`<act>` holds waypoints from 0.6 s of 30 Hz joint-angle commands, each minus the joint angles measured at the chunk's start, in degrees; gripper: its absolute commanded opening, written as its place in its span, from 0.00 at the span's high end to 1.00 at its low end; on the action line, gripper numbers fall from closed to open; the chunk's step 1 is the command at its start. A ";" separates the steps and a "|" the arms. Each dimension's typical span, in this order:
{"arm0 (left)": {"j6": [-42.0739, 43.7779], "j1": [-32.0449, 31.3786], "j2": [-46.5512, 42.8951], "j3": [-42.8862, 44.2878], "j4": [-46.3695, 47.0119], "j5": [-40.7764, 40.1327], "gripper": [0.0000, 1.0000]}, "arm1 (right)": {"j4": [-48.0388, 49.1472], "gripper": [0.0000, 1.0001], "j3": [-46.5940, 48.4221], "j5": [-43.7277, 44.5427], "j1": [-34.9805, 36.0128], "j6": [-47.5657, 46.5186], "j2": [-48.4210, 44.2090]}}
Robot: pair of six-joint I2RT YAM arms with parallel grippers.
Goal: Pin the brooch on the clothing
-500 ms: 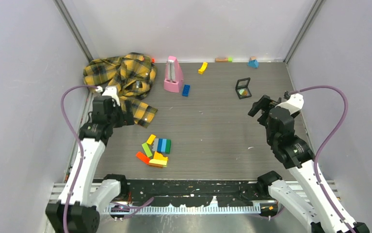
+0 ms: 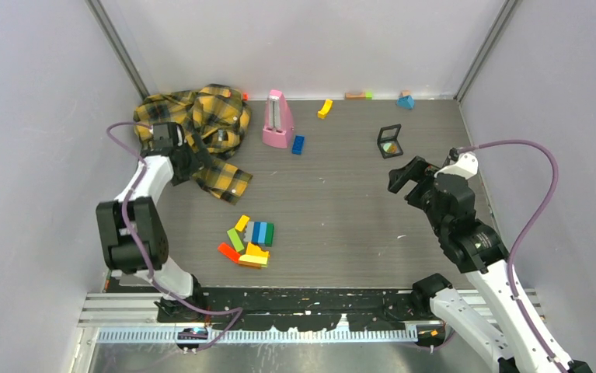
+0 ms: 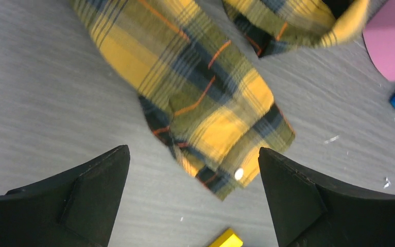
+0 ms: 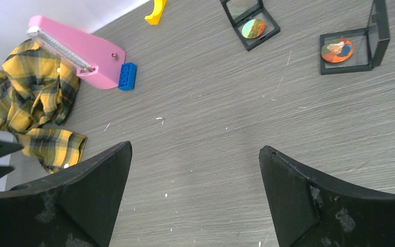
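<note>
Brooch point(image 4: 253, 28) is sitting tiny, rigid, probably slippery, wanting a rim pinch; shirt point(image 2: 197, 124) is lying limp; left end effector point(image 3: 192, 154) and right end effector point(image 4: 195, 149) are gaping empty.

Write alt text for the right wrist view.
The right tool, black fingers open and empty, hangs over a grey wood-grain table. Ahead, one small black square case holds a round greenish-orange brooch, a second case an orange-red disc; a crumpled yellow-and-black plaid shirt lies far left by a pink metronome.
</note>
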 commanded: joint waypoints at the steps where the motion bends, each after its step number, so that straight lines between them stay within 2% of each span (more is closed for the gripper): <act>1: -2.62 0.31 6.79 5.59 4.72 -0.38 0.01 | -1.32 0.00 0.60 -4.60 0.13 -0.72 -0.16; 5: -1.98 0.40 11.73 7.21 4.60 -2.47 0.01 | -3.64 0.00 1.00 -6.02 0.13 -2.18 1.31; 7: -1.59 0.40 13.98 7.82 4.71 -2.38 0.06 | -4.54 0.00 1.08 -6.20 0.13 -2.58 1.93; 10: -0.74 0.40 15.96 8.80 5.16 -2.03 0.28 | -5.14 0.00 0.89 -6.56 0.13 -2.61 2.42; 13: 0.85 0.38 17.90 10.51 4.51 -2.73 0.41 | -5.25 0.00 0.45 -7.45 0.13 -2.47 2.82; 15: 2.26 0.40 19.23 11.80 3.83 -3.09 0.53 | -5.50 0.00 0.30 -8.41 0.13 -2.36 3.05; 17: 4.20 0.39 20.15 13.14 2.81 -3.08 0.71 | -6.09 0.01 0.25 -9.09 0.13 -2.29 3.22; 18: 5.36 0.40 20.39 13.70 2.38 -2.61 0.87 | -6.25 0.01 0.21 -9.25 0.11 -2.27 3.24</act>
